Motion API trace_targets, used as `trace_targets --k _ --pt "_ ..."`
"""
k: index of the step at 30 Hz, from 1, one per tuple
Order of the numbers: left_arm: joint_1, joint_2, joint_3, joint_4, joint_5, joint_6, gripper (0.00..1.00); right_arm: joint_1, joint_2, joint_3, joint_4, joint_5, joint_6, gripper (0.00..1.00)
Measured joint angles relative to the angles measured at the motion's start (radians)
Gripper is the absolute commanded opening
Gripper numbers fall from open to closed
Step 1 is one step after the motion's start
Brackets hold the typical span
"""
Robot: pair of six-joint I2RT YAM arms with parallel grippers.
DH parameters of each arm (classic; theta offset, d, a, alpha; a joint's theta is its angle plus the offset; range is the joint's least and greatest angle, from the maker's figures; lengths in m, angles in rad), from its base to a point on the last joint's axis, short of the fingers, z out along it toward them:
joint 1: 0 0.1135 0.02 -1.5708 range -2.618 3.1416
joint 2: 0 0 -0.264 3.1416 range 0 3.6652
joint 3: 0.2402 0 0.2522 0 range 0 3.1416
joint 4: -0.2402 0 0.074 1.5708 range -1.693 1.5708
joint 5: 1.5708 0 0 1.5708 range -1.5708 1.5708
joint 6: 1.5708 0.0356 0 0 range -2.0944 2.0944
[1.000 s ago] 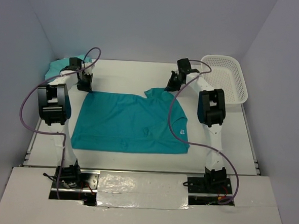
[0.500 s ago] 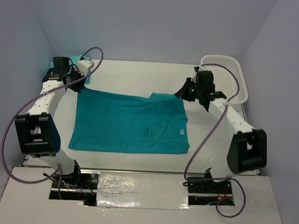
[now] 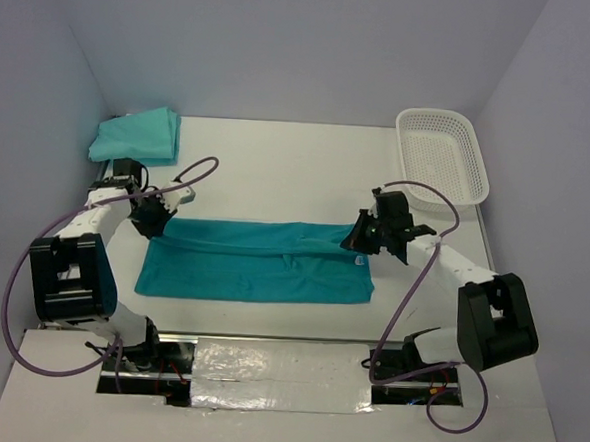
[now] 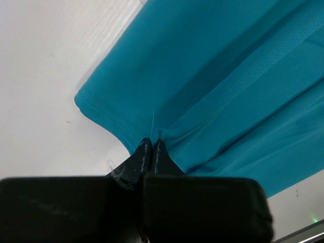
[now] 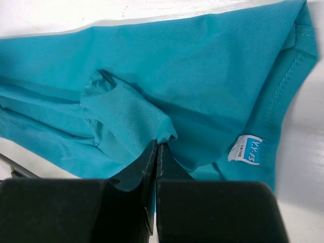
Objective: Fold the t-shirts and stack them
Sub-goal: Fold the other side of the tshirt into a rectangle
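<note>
A teal t-shirt (image 3: 257,264) lies across the table's middle, its far half doubled over toward the near hem. My left gripper (image 3: 155,218) is shut on the shirt's upper left corner, the cloth (image 4: 212,86) pinched between the tips of my left gripper (image 4: 153,143). My right gripper (image 3: 362,235) is shut on the upper right corner. In the right wrist view a bunched fold (image 5: 126,119) sits in the tips of my right gripper (image 5: 158,145), with a white label (image 5: 245,150) nearby. Another folded t-shirt (image 3: 135,136) rests at the far left corner.
A white lattice basket (image 3: 441,155) stands at the far right corner. The table's near edge (image 3: 268,338) runs just past the shirt's hem, with both arm bases behind it. Purple cables loop over each arm.
Both grippers have pulled the shirt's far edge toward the near hem, folding it into a narrow band. The folded shirt at far left is uncovered now.
</note>
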Motion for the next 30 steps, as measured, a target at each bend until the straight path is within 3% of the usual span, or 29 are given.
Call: trace_targets --k 11,12,13,16,17,21,24,26,29,30 --pt "0.014 -0.014 -0.04 -0.022 -0.055 0.08 0.03 0.007 -0.027 -0.065 0.006 0.024 0.01 0.0" --pt "0.015 -0.017 -0.053 -0.024 -0.056 0.08 0.07 0.007 -0.025 -0.07 0.011 0.02 0.01 0.0" --pt "0.015 -0.018 -0.063 -0.028 -0.056 0.08 0.2 0.007 -0.021 -0.074 0.013 0.014 0.01 0.05" --pt "0.016 -0.018 -0.073 -0.058 -0.058 0.097 0.4 0.009 0.006 -0.077 0.011 -0.012 0.008 0.38" --pt "0.016 -0.021 -0.073 -0.066 -0.061 0.106 0.44 0.011 0.012 -0.077 0.006 -0.014 0.003 0.42" --pt "0.032 -0.059 -0.072 -0.104 -0.086 0.137 0.77 0.014 -0.01 -0.077 -0.052 0.005 -0.036 0.52" --pt "0.06 -0.081 -0.028 -0.177 -0.103 0.172 0.77 0.014 -0.086 -0.074 -0.119 0.037 -0.058 0.54" --pt "0.076 -0.081 0.028 -0.224 -0.106 0.201 0.75 0.02 -0.146 -0.057 -0.157 0.052 -0.072 0.51" --pt "0.087 -0.081 0.104 -0.252 -0.096 0.196 0.69 0.076 -0.183 0.015 -0.184 0.103 -0.105 0.47" --pt "0.084 -0.08 0.119 -0.241 -0.09 0.181 0.59 0.106 -0.175 0.051 -0.185 0.114 -0.116 0.46"
